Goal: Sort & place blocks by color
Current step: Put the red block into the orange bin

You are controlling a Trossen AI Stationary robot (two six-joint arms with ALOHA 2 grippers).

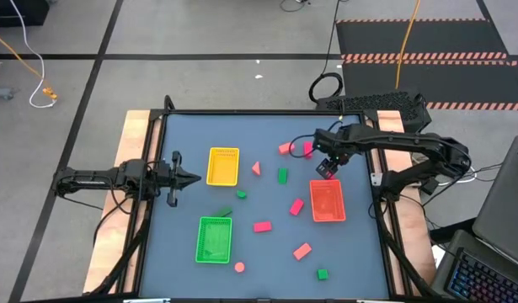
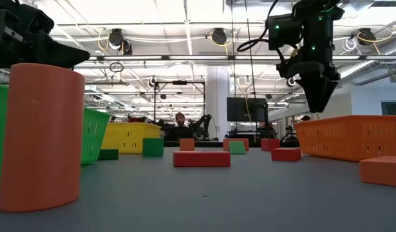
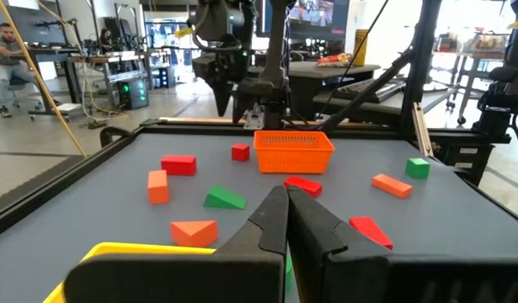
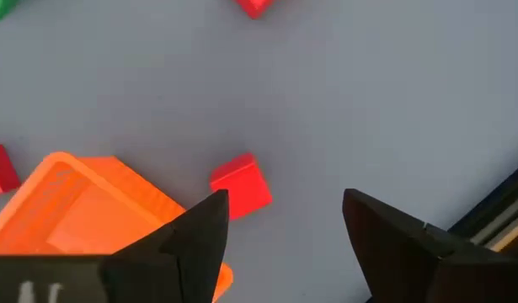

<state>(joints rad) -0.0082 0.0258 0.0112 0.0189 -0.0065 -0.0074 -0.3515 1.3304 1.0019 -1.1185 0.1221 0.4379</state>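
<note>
My right gripper (image 1: 326, 171) (image 4: 284, 202) hangs open and empty above the table, just past the far end of the red tray (image 1: 328, 204), fingers pointing down. A red cube (image 4: 242, 185) (image 3: 240, 152) rests on the table below it, beside the tray's corner (image 4: 73, 202). Other blocks lie scattered flat on the table: red ones (image 1: 285, 149) (image 1: 262, 225), a salmon triangle (image 1: 256, 168), green ones (image 1: 282, 175) (image 1: 323, 273), and a pink round one (image 1: 239, 267). My left gripper (image 1: 187, 178) (image 3: 285, 198) waits shut at the table's left edge, next to the yellow tray (image 1: 223, 166).
The green tray (image 1: 215, 239) stands near the table's near-left part. A raised frame edges the table (image 1: 149, 210). A salmon rectangle (image 1: 302, 250) and a red block (image 1: 296, 206) lie left of and nearer than the red tray. A person sits in the room beyond.
</note>
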